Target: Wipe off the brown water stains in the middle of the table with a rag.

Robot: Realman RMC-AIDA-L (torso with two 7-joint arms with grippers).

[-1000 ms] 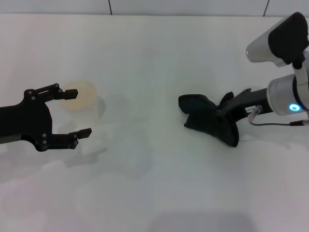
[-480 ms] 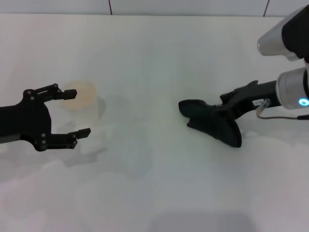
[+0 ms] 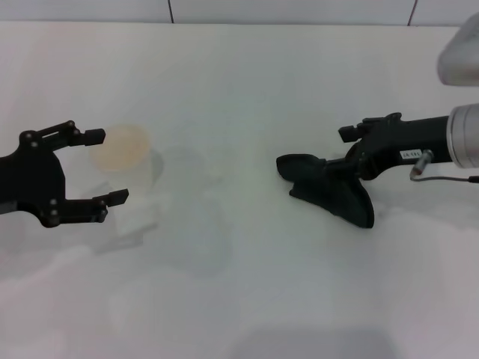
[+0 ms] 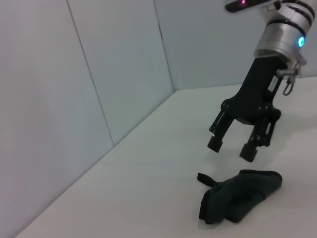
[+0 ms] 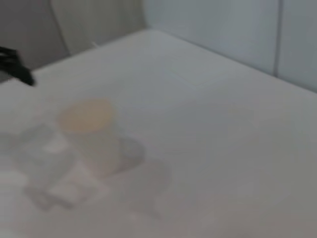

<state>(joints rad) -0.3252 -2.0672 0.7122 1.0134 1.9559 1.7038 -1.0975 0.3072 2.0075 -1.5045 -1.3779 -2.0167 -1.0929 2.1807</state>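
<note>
No text, brand, number or sign can be read anywhere. The right end effector (image 3: 346,134) carries a small white label (image 3: 409,155) on its black housing in the head view, and the same label (image 4: 272,85) shows in the left wrist view, but its print is too small to make out. Nothing is printed on the table (image 3: 239,299), on the rag (image 3: 333,191) or on the left end effector (image 3: 101,166).

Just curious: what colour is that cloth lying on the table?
Black; the rag shows best in the left wrist view.
</note>
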